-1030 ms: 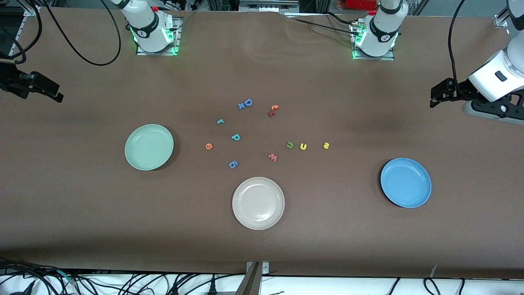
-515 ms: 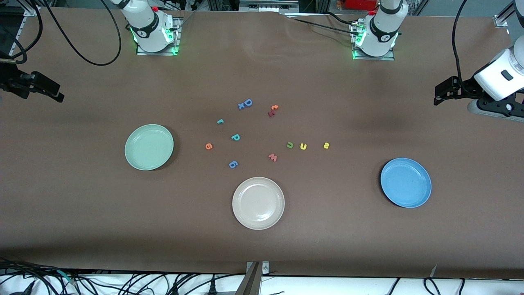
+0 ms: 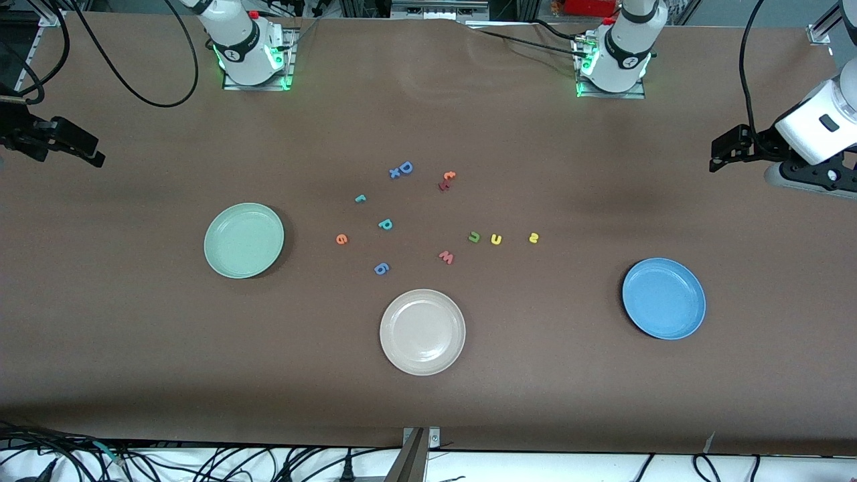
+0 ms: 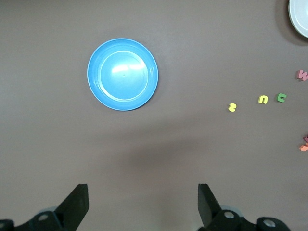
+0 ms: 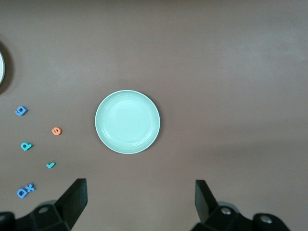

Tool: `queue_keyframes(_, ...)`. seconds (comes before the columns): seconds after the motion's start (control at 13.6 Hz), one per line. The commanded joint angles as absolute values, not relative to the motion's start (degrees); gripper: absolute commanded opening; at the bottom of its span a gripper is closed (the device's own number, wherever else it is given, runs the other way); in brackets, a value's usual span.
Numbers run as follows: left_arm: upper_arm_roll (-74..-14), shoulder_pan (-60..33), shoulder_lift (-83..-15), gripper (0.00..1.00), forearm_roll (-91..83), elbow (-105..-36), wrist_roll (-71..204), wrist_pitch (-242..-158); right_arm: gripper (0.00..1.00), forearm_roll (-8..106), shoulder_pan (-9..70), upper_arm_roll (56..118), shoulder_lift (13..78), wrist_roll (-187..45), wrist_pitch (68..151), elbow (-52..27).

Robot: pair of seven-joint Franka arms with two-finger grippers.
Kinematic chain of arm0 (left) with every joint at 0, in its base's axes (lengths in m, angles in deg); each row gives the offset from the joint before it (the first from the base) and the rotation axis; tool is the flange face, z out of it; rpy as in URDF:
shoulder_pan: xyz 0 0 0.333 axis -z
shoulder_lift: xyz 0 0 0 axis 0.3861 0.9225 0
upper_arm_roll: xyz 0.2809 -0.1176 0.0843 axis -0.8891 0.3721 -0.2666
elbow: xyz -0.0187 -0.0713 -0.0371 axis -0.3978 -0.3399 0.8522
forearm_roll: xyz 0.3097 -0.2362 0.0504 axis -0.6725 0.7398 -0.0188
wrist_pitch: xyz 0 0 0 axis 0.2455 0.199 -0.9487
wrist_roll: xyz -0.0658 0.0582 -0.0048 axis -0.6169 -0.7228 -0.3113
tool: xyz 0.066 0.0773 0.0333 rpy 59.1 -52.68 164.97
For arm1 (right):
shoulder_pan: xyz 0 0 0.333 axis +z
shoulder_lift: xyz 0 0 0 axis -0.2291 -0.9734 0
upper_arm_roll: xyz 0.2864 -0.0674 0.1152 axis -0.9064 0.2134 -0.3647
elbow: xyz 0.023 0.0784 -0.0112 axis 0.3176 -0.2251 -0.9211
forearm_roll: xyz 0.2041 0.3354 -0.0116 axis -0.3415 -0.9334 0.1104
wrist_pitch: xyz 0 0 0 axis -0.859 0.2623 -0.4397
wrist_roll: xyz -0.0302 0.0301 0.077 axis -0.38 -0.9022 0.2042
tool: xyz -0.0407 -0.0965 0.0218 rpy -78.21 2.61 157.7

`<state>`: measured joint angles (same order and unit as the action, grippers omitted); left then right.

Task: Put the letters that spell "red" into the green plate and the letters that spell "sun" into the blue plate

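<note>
Both arms hang high at the table's ends. The left gripper point(image 4: 139, 204) is spread wide and holds nothing, over bare table at its own end; the right gripper point(image 5: 139, 202) is likewise wide and empty at the other end. The green plate point(image 3: 244, 240) and blue plate point(image 3: 663, 298) lie bare. Between them sit the teal r point(image 3: 360, 198), teal d point(image 3: 385, 224), orange e point(image 3: 341, 239), green arch point(image 3: 474, 236), yellow arch point(image 3: 496, 239) and yellow s point(image 3: 533, 237).

I work in a robotics lab. My two arm bases point(image 3: 251, 50) are bolted to a long brown-covered table point(image 3: 428, 402), green lights glowing. Black cables point(image 3: 134, 80) trail along its edges, with metal framing above.
</note>
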<state>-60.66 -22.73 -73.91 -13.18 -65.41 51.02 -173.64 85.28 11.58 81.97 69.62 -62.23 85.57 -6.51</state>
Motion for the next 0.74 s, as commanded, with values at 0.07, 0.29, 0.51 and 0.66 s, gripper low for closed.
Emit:
queue_keyframes(0.07,-60.66,-23.24,-73.22,1.00,-12.00,-63.72,49.74,-172.40,0.99,84.14,11.49,82.02,70.02,-63.17,83.57,-6.66)
queue_keyframes(0.29,-60.65,-23.24,-73.22,1.00,-12.00,-63.63,49.74,-172.40,0.99,84.14,11.40,82.02,69.84,-63.08,83.57,-6.66)
queue_keyframes(0.51,-60.65,-23.24,-73.13,1.00,-12.00,-63.37,49.74,-172.40,0.99,84.22,11.40,82.11,69.84,-62.73,83.66,-6.49)
queue_keyframes(0.66,-60.74,-23.24,-73.13,1.00,-12.00,-63.37,49.74,-172.40,1.00,84.22,11.40,82.20,69.84,-63.08,83.66,-6.48)
